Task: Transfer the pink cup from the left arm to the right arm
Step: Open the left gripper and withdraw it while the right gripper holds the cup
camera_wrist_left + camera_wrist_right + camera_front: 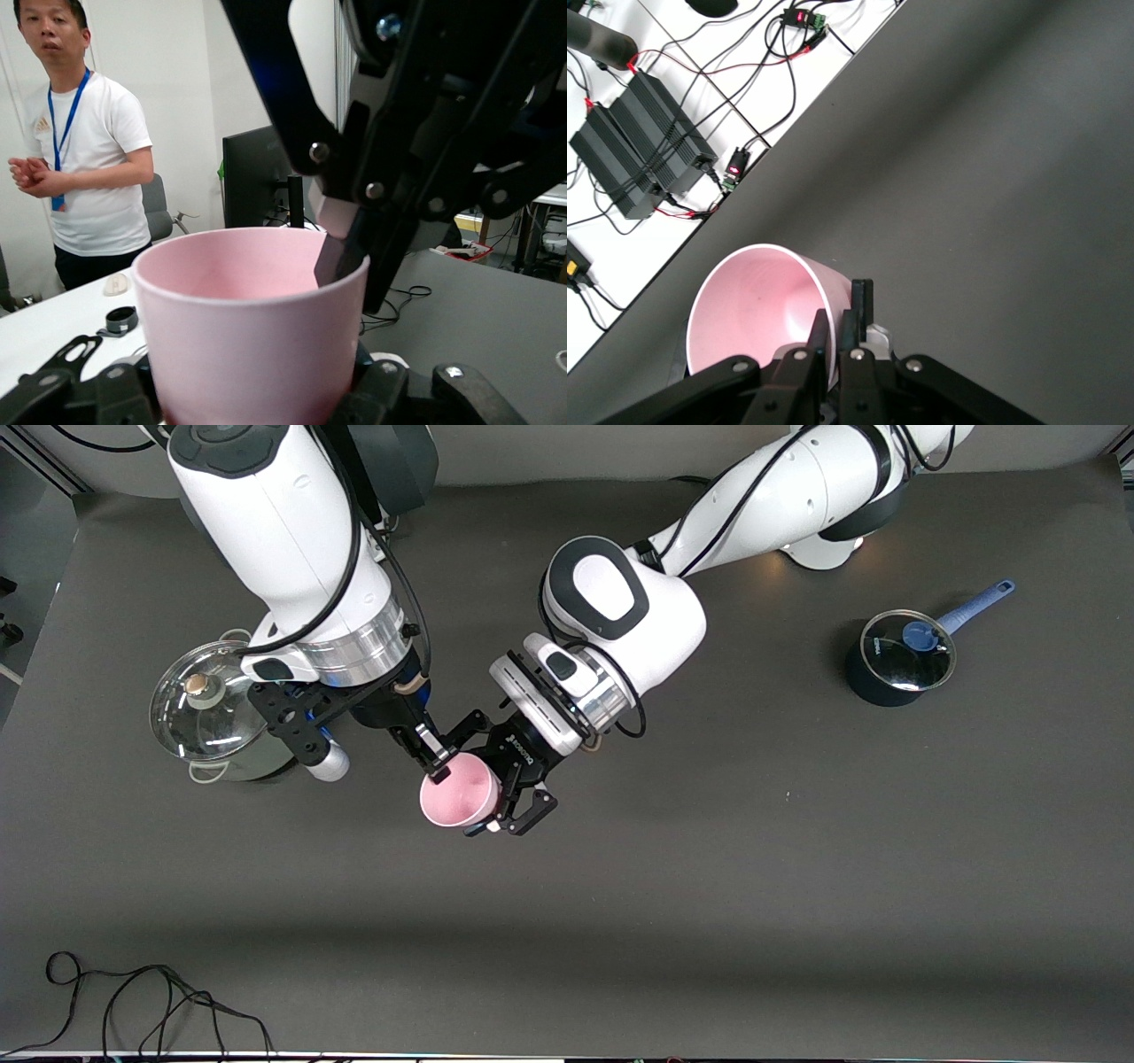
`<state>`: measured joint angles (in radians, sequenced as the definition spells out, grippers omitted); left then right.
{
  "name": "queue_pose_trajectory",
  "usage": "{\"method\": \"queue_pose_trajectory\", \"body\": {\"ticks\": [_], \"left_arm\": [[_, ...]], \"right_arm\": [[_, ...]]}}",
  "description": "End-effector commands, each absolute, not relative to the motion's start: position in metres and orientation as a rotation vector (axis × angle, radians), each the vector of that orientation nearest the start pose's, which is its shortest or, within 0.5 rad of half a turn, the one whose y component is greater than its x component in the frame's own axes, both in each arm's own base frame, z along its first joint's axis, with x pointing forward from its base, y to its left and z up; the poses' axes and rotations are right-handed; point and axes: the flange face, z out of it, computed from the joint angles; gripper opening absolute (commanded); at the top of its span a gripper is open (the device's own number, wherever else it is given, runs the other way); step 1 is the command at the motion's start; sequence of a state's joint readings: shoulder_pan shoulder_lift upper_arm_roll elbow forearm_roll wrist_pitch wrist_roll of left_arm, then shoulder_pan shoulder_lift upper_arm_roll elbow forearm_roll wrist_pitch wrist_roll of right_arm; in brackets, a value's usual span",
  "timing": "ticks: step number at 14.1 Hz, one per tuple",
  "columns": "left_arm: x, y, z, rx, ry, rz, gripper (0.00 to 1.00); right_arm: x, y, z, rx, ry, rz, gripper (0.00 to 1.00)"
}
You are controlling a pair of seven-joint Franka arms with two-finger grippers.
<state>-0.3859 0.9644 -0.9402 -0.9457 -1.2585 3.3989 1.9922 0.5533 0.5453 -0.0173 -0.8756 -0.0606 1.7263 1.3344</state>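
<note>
2 glossy white arms with black-rimmed joint caps and trailing black cables: the left tool (500, 793), a black open-frame linkage with white lettering; the right tool (437, 764), straight black fingers under a silver wrist cylinder.

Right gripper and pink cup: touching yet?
Touching. The left wrist view shows the right gripper with its jaws pinching the pink cup rim, one inside, one outside.

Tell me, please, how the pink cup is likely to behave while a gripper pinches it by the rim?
The pink cup looks like thin, smooth plastic, so probably light and a little slippery. The right gripper pinches only its rim, so it may pivot. The left gripper is letting go of its tapered body.
</note>
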Motion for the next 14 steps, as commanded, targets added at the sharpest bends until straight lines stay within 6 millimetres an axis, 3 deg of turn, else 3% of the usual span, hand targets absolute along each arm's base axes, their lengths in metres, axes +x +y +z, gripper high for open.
{"method": "queue_pose_trajectory", "body": {"ticks": [1, 5, 8, 14], "left_arm": [[0.596, -0.507, 0.47, 1.883, -0.909, 1.668, 1.0], [0.598, -0.506, 0.469, 1.887, -0.912, 1.672, 1.0], [0.6, -0.503, 0.469, 1.888, -0.919, 1.682, 1.0], [0.628, -0.473, 0.461, 1.926, -1.003, 1.762, 1.0]], "right_arm": [[0.62, 0.354, 0.633, -2.714, 1.124, -0.386, 0.0], [0.621, 0.35, 0.634, -2.718, 1.122, -0.391, 0.0], [0.625, 0.336, 0.641, -2.716, 1.127, -0.401, 0.0], [0.625, 0.321, 0.658, -2.685, 1.139, -0.426, 0.0]]}}
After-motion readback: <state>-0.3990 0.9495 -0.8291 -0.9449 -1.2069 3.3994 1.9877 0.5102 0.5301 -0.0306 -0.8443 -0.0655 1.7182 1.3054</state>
